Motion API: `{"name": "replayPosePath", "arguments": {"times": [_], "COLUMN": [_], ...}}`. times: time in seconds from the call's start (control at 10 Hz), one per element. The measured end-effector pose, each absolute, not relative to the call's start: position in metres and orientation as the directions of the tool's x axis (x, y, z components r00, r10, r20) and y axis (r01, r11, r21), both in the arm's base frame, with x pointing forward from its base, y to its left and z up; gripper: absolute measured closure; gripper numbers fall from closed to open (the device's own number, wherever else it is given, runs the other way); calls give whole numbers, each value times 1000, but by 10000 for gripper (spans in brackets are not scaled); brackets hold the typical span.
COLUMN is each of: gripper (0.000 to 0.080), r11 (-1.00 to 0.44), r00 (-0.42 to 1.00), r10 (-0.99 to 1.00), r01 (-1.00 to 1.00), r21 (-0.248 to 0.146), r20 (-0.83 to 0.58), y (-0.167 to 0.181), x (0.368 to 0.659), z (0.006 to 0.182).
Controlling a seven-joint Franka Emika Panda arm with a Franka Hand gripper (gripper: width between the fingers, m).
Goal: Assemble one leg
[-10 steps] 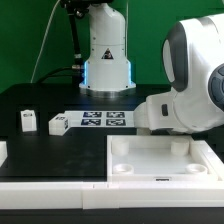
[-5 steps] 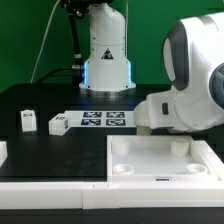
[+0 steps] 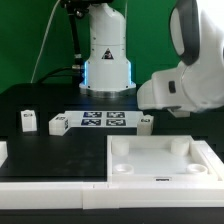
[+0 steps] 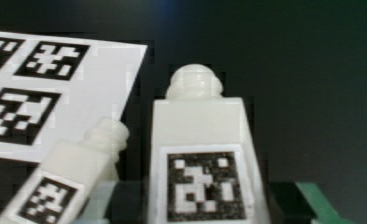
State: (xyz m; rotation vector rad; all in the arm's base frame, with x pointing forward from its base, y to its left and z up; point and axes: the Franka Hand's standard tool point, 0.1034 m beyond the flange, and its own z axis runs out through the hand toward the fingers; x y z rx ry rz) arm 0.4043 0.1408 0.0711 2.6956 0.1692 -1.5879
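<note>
Leg (image 4: 201, 140) sits between the gripper's fingers and fills the wrist view. It is a white block with a rounded peg (image 4: 198, 78) at the end away from the camera and a marker tag (image 4: 206, 182) on the face toward it.

Second leg (image 4: 70, 178) is just beside it, tilted, on the side toward the marker board (image 4: 47, 85). The two do not touch.

In the exterior view the arm (image 3: 190, 85) hangs over the board's end, with a small white block (image 3: 145, 123) just below it. A third leg (image 3: 58, 125) and a fourth leg (image 3: 27, 121) stand past the board's other end, well apart from the gripper.

The gripper is about a third open. The leg looks to be held.

Handling, as a judgement: the leg is hard moulded plastic, so it should be light and stiff but smooth enough to slip or twist under a shallow pinch. Hold it across the two flat long sides, about mid-body, and leave the peg free for seating. The fingers are already on both sides of it, and it is lifted clear of the neighbour.
</note>
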Motion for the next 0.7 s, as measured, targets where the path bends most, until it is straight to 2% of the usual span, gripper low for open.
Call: {"name": "replayPosePath", "arguments": {"times": [0.1,0.2,0.4,0.5,0.7], "gripper": [509,509,509,509,509], "r11": [-994,-995,-995,-995,-994], "r00": [494,588,747,811,879], "r10": [89,94,96,97,109], "r01": [96,90,83,81,86], "r21": [-48,-52,-50,-52,-71], "r20": [-865,-804,-658,-578,-465], "y": [142,145,145,144,135], "x": [405,417,423,425,445], "z": [66,58,60,62,81]}}
